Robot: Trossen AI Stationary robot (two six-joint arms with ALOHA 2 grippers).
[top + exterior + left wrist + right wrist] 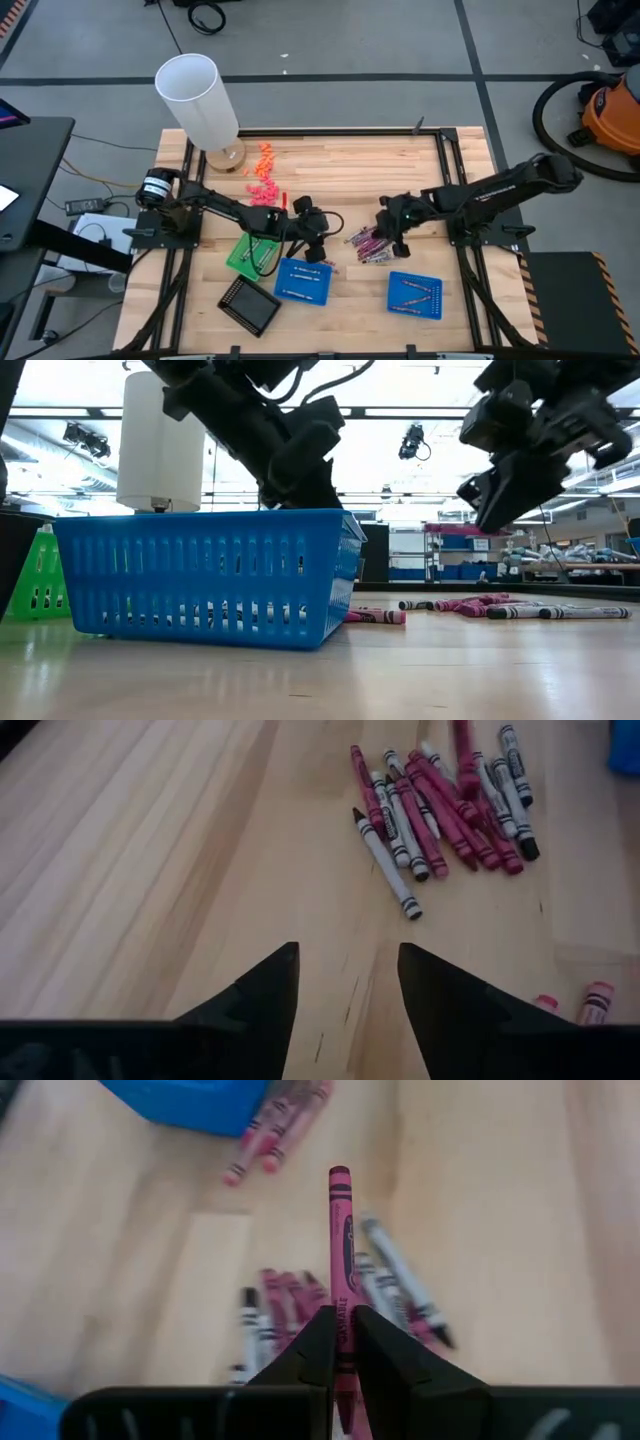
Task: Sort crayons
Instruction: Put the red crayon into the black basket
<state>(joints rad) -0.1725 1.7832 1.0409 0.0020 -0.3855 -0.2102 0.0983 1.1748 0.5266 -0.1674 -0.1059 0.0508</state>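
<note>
The right gripper (340, 1342) is clamped on one pink crayon (340, 1250), lifted above the pile of crayons (368, 243) mid-table. The left gripper (345, 982), fingers apart and empty, hangs over bare wood just beside that pile, above the near blue basket (303, 281). Open table lies between pile and second blue basket (415, 294). One green basket (250, 253) and one black tray (249, 304) sit near the left edge.
</note>
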